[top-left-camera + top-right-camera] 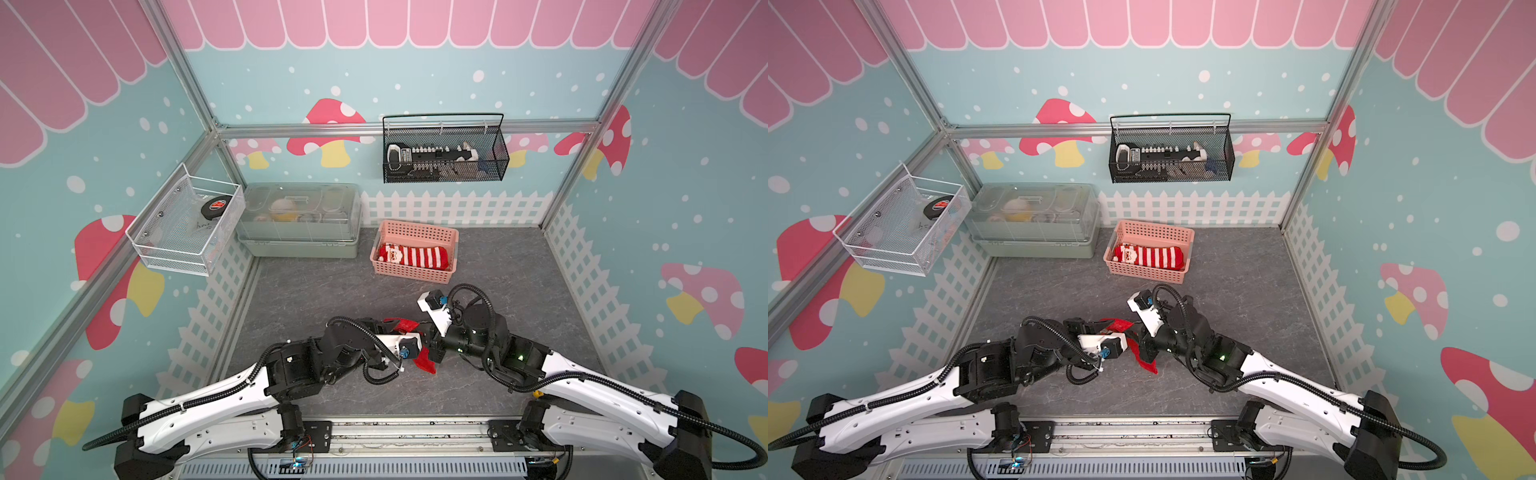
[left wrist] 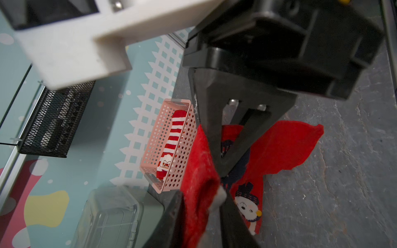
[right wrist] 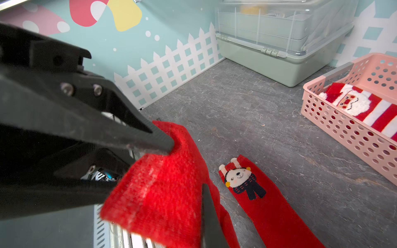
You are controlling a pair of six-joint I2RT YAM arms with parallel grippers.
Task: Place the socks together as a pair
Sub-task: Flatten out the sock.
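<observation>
One red sock [image 3: 163, 193] hangs lifted, a bunny sock [image 3: 268, 210] lies flat beside it, and a striped Santa sock [image 3: 365, 109] lies in the basket [image 3: 343, 137].

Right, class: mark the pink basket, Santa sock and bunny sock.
pink basket [image 1: 409, 272], in a top view, front wall.
Santa sock [image 1: 415, 257], in a top view, striped middle.
bunny sock [image 3: 269, 212], right wrist view, red leg.

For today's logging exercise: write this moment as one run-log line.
left gripper: closing on red sock | right gripper: same sock | bunny sock: on table | pair: not made
</observation>
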